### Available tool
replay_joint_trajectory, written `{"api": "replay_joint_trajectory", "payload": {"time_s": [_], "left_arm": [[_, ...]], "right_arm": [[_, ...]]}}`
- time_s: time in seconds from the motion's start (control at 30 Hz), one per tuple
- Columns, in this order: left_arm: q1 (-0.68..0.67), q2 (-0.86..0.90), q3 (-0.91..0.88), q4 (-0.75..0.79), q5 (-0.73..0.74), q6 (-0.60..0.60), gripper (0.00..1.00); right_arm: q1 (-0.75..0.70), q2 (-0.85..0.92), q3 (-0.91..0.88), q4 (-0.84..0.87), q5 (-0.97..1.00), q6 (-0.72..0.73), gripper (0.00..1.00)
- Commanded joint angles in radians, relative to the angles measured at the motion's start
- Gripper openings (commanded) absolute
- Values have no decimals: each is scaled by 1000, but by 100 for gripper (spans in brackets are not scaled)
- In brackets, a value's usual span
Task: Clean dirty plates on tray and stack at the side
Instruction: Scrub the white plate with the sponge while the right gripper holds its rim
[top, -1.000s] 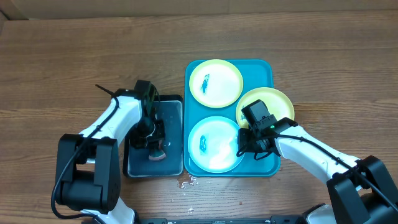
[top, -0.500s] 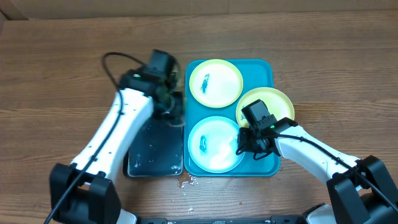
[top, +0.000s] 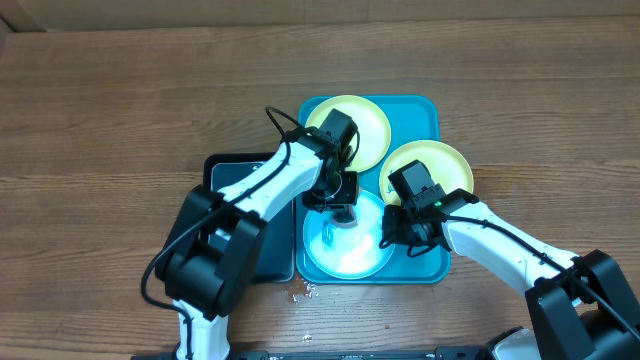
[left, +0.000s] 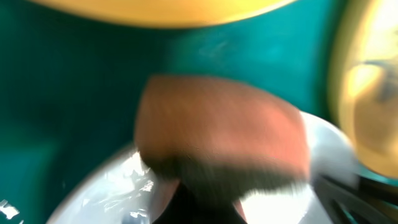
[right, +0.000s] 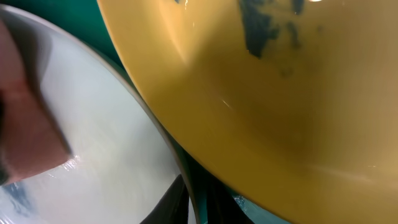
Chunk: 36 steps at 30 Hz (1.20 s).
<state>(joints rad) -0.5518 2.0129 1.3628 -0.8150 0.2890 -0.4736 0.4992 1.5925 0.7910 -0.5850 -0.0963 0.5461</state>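
Observation:
The turquoise tray (top: 424, 112) holds three plates. A yellow-green plate (top: 362, 128) with a dark smear lies at the back. A second yellow-green plate (top: 432, 165) overhangs the right rim; its smear shows in the right wrist view (right: 280, 112). The blue-white plate (top: 352, 256) lies at the front. My left gripper (top: 341, 208) is shut on a reddish-brown sponge (left: 221, 127) and presses it on the blue-white plate (left: 102, 193). My right gripper (top: 400, 228) is shut on that plate's right rim, its jaws (right: 198, 202) pinching the edge (right: 106, 124).
A black rectangular basin (top: 240, 240) sits just left of the tray, partly under my left arm. Water drops (top: 300, 292) lie on the wood table in front of it. Bare wood table (top: 110, 110) surrounds the tray.
My left arm has swung from the black basin rightward over the tray, bringing the sponge onto the blue-white plate. The right arm has not moved.

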Motion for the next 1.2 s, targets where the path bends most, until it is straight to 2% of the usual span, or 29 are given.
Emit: {"api": "replay_joint_trajectory", "payload": {"time_s": [0.0,0.13,0.23,0.33,0.47,0.53,0.67,0.77,0.93,1.07,1.17], "left_arm": [[3,20,6,-47,-76,-28,4],[3,20,9,-165,-321,-28,4],[3,20,9,-220,-388,-27,4],[1,20,9,-226,-312,-28,4],[0,20,0,-158,-59,-27,4],[-2,21,-5,-115,42,-28,4],[-24,21,-5,-42,146,-28,4],[-45,21,-5,-30,176,-29,4],[-42,20,-5,-61,148,-24,4],[-6,20,19,-105,138,18,4],[14,20,69,-180,78,57,4]], "right_arm": [[1,0,-5,-3,17,4,13],[1,0,-6,-7,17,4,13],[1,0,-5,-7,17,4,13],[1,0,-5,-7,17,4,13],[1,0,-5,-7,18,4,11],[1,0,-6,-5,18,5,4],[1,0,-5,10,17,5,4],[1,0,-5,8,18,5,4],[1,0,-5,11,62,71,4],[1,0,-5,14,61,-17,4],[-8,0,-5,-109,176,264,4]]}}
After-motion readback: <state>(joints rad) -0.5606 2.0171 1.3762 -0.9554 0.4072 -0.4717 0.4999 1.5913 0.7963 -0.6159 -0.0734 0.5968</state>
